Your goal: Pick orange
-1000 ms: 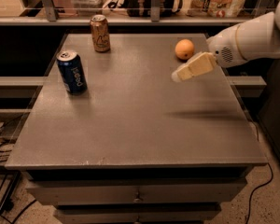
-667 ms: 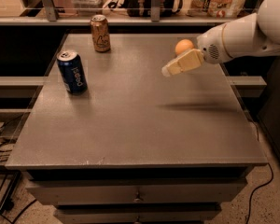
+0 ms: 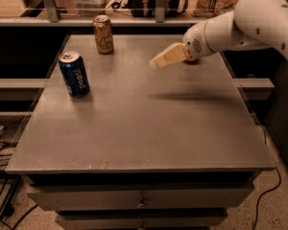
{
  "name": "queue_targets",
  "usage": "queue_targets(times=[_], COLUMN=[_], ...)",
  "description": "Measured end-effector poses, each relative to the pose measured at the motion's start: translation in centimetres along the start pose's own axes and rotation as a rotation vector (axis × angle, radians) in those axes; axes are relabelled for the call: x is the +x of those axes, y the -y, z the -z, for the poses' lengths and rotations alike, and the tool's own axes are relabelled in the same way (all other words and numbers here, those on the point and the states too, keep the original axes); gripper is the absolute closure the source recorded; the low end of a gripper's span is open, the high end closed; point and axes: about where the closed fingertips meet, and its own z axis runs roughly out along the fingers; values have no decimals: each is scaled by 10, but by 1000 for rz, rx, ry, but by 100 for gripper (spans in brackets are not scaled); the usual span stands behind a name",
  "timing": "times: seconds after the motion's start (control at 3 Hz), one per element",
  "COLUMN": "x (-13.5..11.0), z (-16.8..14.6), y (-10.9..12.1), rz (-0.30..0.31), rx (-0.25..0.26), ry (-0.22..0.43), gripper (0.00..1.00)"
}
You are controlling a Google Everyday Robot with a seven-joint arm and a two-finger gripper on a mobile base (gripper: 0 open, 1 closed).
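The orange (image 3: 191, 60) sits at the far right of the grey table (image 3: 134, 128). Only a small sliver of it shows under the arm's white wrist; the rest is hidden. My gripper (image 3: 166, 57) is a beige wedge that hovers above the table, pointing left, just left of the orange. The white arm reaches in from the upper right.
A blue Pepsi can (image 3: 74, 74) stands at the left of the table. A gold-brown can (image 3: 103, 34) stands at the far left back. A shelf with clutter runs behind the table. Drawers sit below the front edge and cables lie on the floor.
The arm has swung left and towards the back of the table. The gripper has passed in front of the orange, which was in full view and is now mostly covered.
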Motion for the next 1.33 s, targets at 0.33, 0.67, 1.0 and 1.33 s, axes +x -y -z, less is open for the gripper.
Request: queue_targets(times=[0.33,0.67,1.0,1.33], x=[-3,-2,1,1], z=[-23,-24,-16,-16], y=[15,36,54,53], rz=[-22,-45,-77,-77], rx=[15,64,102,102], ry=[-6,-4,28,28], gripper=[0,0,0,0])
